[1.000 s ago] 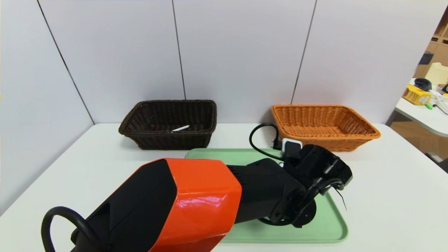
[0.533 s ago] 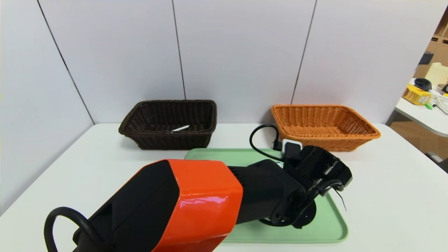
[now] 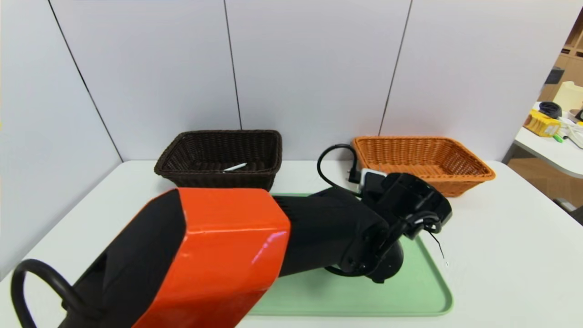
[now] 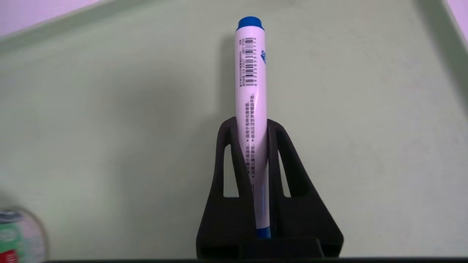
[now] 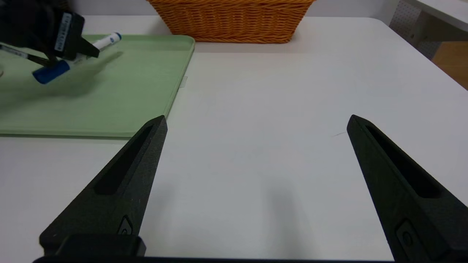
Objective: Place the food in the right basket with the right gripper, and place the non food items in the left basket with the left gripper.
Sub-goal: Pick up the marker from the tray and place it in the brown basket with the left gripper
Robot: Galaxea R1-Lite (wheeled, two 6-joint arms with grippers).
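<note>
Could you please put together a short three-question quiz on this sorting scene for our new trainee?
1. True or false: the left gripper is shut on the blue-capped marker, lifted over the green tray.
2. Which basket already holds a thin white pen? A) the dark brown basket B) the orange basket
3. Fill in: the right gripper, parked over the white table beside the tray, is ____.

Key: 1 true; 2 A; 3 open.
</note>
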